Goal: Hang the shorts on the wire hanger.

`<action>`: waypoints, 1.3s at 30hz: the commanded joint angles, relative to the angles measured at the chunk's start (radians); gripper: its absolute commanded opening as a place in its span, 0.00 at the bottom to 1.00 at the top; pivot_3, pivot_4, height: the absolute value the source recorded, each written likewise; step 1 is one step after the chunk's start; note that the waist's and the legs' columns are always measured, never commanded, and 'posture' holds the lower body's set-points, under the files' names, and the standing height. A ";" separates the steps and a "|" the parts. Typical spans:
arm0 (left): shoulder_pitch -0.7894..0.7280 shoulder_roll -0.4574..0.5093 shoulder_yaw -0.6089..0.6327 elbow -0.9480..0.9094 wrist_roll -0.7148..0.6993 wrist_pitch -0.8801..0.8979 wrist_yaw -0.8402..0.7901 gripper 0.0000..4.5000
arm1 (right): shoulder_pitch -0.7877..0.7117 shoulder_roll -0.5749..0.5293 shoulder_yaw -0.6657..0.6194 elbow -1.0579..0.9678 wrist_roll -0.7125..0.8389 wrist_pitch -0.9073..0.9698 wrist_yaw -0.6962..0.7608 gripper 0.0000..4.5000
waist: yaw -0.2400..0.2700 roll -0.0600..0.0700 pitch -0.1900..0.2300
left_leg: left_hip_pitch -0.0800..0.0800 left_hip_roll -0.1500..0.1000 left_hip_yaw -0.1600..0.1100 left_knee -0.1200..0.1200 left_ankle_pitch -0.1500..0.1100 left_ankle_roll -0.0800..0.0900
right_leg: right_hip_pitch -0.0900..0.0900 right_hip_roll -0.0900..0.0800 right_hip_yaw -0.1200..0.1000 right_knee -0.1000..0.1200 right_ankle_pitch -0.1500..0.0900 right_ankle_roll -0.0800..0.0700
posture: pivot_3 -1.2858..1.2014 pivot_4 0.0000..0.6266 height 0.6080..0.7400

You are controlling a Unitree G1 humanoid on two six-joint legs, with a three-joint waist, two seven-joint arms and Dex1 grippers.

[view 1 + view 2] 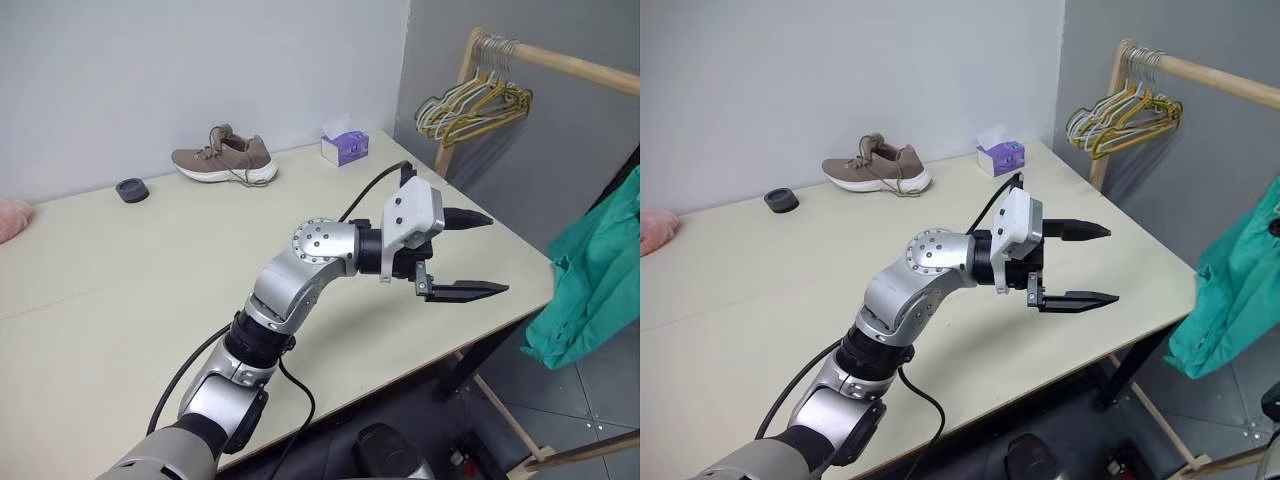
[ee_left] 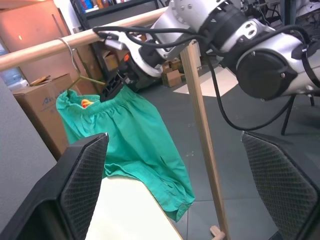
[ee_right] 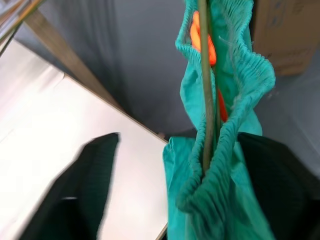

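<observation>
The teal-green shorts (image 2: 135, 135) hang by their gathered waistband from the thin wire hanger (image 2: 90, 79), whose hook sits over a wooden rail (image 2: 45, 47). An orange tag (image 3: 200, 35) shows inside the waist. My right gripper (image 2: 117, 82) is up at the waistband beside the hanger. In its wrist view it (image 3: 180, 140) is open, with the waistband and the hanger wire (image 3: 205, 75) between its spread fingers. My left gripper (image 1: 495, 255) is open and holds nothing. It is level above the table's right part, pointing toward the shorts (image 1: 595, 290) past the table's edge.
On the pale table (image 1: 100, 290) are a brown shoe (image 1: 225, 158), a purple tissue box (image 1: 345, 147) and a small black round object (image 1: 131, 189). A bunch of coloured hangers (image 1: 475, 105) hangs on the rail near its slanted post (image 2: 200, 125). A cardboard box (image 2: 40, 95) stands behind.
</observation>
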 commanded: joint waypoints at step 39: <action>0.719 0.105 0.687 -0.261 0.253 0.149 0.829 1.00 | 0.360 0.725 0.778 -0.122 -0.079 -1.290 0.203 1.00 | 0.376 -0.020 0.004 | -0.004 -0.009 -0.006 -0.009 0.000 0.000 | -0.006 0.001 0.010 0.000 0.003 0.000 | 0.51 0.00 1.00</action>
